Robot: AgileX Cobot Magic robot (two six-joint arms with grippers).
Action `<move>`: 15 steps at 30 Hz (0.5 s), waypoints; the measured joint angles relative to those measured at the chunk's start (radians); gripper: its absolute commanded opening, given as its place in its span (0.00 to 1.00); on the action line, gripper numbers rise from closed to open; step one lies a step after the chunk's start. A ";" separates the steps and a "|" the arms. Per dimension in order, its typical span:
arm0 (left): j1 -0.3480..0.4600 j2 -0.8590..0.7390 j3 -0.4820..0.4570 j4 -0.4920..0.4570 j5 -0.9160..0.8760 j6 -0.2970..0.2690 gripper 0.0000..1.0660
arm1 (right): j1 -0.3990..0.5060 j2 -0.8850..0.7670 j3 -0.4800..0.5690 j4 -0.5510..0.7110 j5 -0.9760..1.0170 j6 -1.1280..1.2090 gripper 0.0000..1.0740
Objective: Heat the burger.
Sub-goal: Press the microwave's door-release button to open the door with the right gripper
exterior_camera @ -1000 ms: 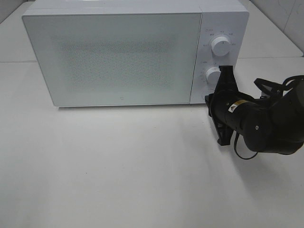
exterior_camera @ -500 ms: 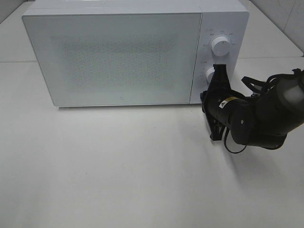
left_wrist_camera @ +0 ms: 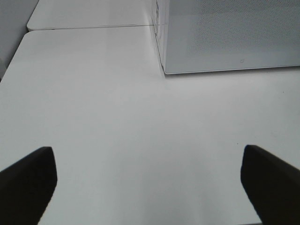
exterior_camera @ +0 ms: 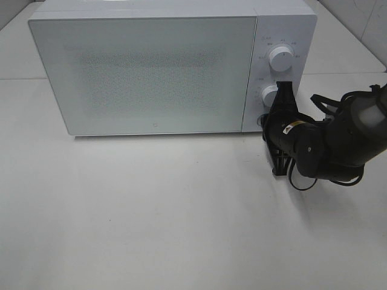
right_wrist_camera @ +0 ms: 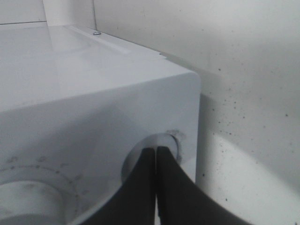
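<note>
Right black claw point(right_wrist_camera: 156, 151), pressed together and empty, sets its tips against the lower round white dial point(exterior_camera: 269, 94) of the white box-shaped microwave point(exterior_camera: 151, 72), whose door is closed. Left black claw point(left_wrist_camera: 150, 187) hangs spread over the white bench point(left_wrist_camera: 117, 122). Where the burger is, I cannot tell.

I'm seeing open table point(exterior_camera: 151, 229) before the shut microwave point(exterior_camera: 181, 7).
I'm finding its door point(exterior_camera: 145, 72) blocking the way inside, and the right gripper point(exterior_camera: 283, 92) is crowding the lower knob point(exterior_camera: 269, 94); the table's left side is lying free.
</note>
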 measured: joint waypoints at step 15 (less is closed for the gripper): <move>0.000 0.000 0.000 0.000 0.000 0.000 0.94 | -0.001 0.022 0.009 -0.007 -0.106 -0.007 0.00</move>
